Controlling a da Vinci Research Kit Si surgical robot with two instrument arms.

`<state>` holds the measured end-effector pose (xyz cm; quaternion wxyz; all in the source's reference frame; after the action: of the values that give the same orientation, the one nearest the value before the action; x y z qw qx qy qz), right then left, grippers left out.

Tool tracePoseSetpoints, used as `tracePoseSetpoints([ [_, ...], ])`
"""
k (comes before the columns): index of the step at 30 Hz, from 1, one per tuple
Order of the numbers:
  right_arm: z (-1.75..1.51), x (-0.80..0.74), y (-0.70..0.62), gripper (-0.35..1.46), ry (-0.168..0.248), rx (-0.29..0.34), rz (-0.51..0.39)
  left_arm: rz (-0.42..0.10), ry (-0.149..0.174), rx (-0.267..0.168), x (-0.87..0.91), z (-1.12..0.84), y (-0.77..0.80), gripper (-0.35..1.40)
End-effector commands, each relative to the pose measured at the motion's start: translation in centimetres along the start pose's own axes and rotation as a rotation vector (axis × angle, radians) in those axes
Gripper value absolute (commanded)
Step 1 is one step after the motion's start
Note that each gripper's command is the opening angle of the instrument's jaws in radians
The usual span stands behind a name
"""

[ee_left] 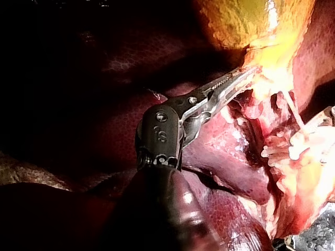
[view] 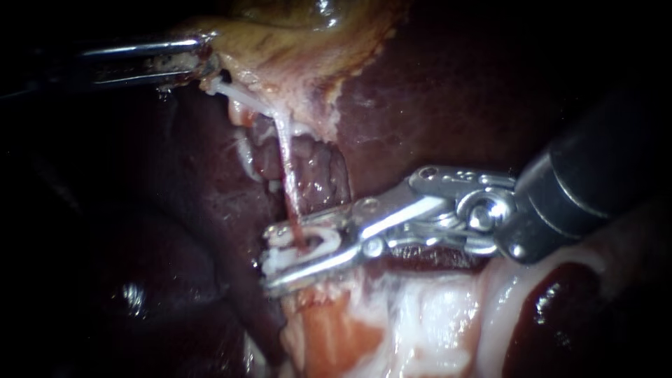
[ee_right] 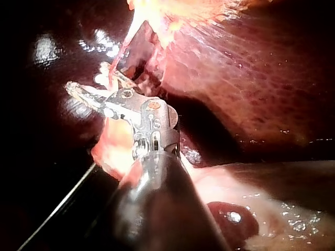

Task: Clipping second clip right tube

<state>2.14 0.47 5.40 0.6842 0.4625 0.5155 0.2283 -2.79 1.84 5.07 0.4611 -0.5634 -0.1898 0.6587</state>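
Observation:
A thin pinkish tube runs down from the yellowish gallbladder across the dark liver. My right instrument reaches in from the right; its jaws straddle the tube's lower end and hold a white clip that wraps the tube. In the right wrist view the same jaws sit at the tube's foot. My left instrument is shut on the gallbladder's edge and holds it up and to the left; the left wrist view shows its jaws biting into yellow tissue.
Pale, whitish-orange fatty tissue lies under and beyond my right instrument's jaws. A few stringy white strands hang beside the tube. Dark liver lobe fills the left side.

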Motion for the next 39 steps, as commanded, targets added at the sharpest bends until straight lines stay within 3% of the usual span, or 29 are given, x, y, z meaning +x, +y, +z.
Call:
tracePoseSetpoints([
  [1,0.00,0.02,-0.03,0.48,0.007,0.005,0.002,0.000,0.000,0.000,0.00,0.00,0.00,-0.35],
  [7,0.02,0.10,-0.17,0.46,0.041,0.034,0.015,0.000,0.000,0.000,-0.01,0.00,0.00,-0.35],
  [16,-0.01,0.10,-0.17,0.40,0.038,0.037,0.015,0.000,0.000,-0.002,-0.01,0.01,0.00,-0.35],
  [37,-0.08,0.01,-0.14,-0.18,0.035,0.045,0.010,0.001,0.000,-0.001,-0.02,0.03,0.00,-0.35],
  [39,-0.08,0.00,-0.14,-0.34,0.035,0.045,0.009,0.001,0.000,-0.001,-0.02,0.03,0.00,-0.35],
])
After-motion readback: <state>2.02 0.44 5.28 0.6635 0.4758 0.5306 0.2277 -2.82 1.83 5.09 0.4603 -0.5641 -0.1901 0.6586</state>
